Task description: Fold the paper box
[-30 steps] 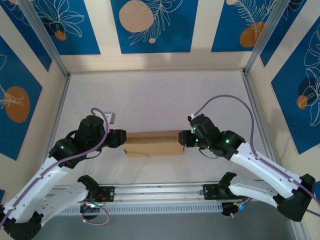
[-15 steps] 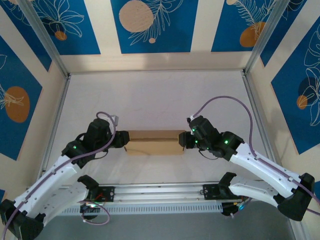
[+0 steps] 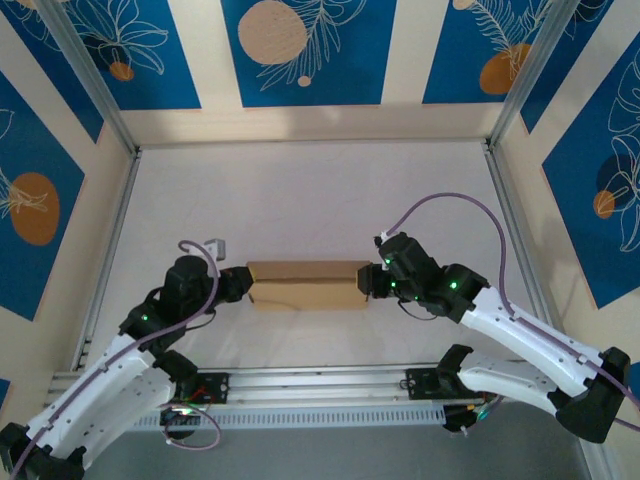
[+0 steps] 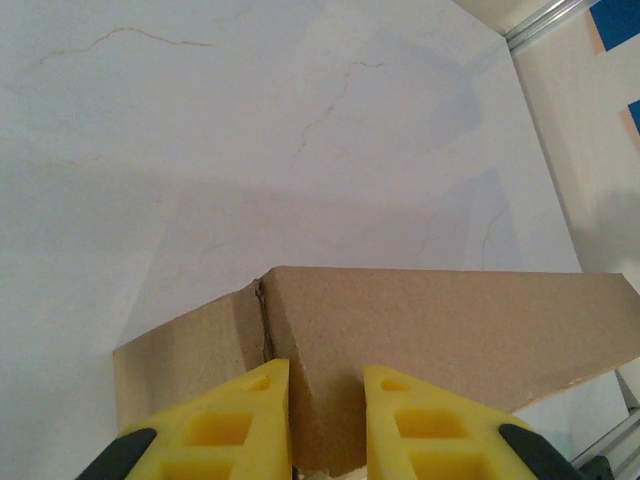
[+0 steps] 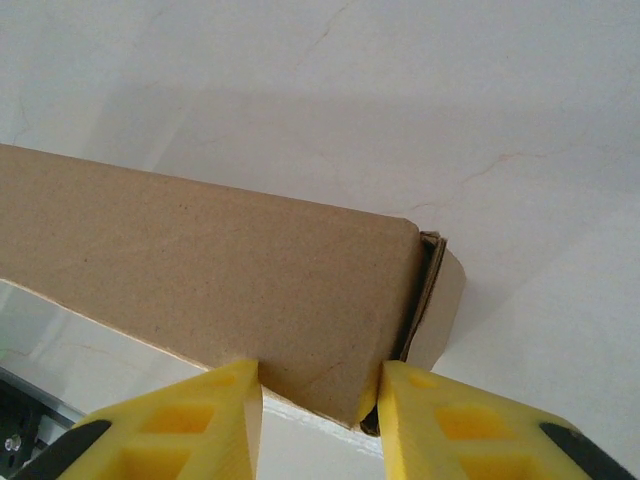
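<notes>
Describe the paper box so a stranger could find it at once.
Look above the white table, in its near half. The paper box lies between the left gripper and the right gripper. It alone is plain brown cardboard, long and low.

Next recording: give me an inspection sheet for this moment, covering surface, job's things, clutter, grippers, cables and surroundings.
Surface: pale table with faint vein marks, bare around the work.
Job's things: paper box, brown cardboard, between the grippers above mid-table with its top panel closed.
Clutter: nothing seen.
Grippers: left gripper closed on the box's left end, cardboard filling the gap between its yellow fingers; right gripper partly open around the right end corner.
Cables: purple cable on left arm and purple cable on right arm loop above the wrists, apart from the box.
Surroundings: blue and cream patterned walls; metal rail at the near edge.
</notes>
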`<state>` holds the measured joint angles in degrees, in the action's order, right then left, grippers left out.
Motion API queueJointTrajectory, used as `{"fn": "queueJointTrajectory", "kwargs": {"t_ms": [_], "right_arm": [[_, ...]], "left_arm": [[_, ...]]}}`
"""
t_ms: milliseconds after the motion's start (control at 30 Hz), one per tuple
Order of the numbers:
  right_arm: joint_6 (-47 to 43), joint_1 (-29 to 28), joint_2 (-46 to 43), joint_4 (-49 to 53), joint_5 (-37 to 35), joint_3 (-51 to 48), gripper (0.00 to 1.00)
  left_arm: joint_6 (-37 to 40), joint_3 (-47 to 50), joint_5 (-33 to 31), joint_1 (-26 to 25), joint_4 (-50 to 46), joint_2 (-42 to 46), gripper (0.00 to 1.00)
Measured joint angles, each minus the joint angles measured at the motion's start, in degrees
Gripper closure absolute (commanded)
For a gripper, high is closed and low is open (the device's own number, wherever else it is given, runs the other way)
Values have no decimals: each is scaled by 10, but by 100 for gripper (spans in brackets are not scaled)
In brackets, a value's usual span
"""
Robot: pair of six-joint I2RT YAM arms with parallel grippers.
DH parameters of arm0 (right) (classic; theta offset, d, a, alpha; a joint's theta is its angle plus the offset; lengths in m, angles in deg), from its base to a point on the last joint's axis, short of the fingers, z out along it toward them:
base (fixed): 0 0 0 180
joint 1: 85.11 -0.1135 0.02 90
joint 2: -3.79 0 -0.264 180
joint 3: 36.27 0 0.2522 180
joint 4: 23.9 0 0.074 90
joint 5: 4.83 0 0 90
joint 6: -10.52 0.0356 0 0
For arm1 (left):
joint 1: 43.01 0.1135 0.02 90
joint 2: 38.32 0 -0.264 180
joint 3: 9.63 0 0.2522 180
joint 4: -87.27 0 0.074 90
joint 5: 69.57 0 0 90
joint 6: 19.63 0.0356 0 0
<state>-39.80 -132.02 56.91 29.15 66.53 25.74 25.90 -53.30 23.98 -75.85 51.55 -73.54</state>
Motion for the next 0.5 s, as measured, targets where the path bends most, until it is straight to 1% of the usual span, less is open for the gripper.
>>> {"fn": "queueJointTrajectory", "kwargs": {"t_ms": [100, 267, 367, 500], "right_arm": [[-5, 2, -1, 4, 7, 2, 58], [-12, 23, -1, 26, 12, 10, 47], [-13, 46, -5, 36, 20, 15, 45], [-13, 82, -9, 36, 40, 16, 45]], "left_arm": [[-5, 12, 0, 0, 10, 11, 82], [-11, 26, 0, 0, 24, 23, 82], [-12, 28, 0, 0, 25, 26, 83], [-13, 28, 0, 0, 25, 25, 83]]}}
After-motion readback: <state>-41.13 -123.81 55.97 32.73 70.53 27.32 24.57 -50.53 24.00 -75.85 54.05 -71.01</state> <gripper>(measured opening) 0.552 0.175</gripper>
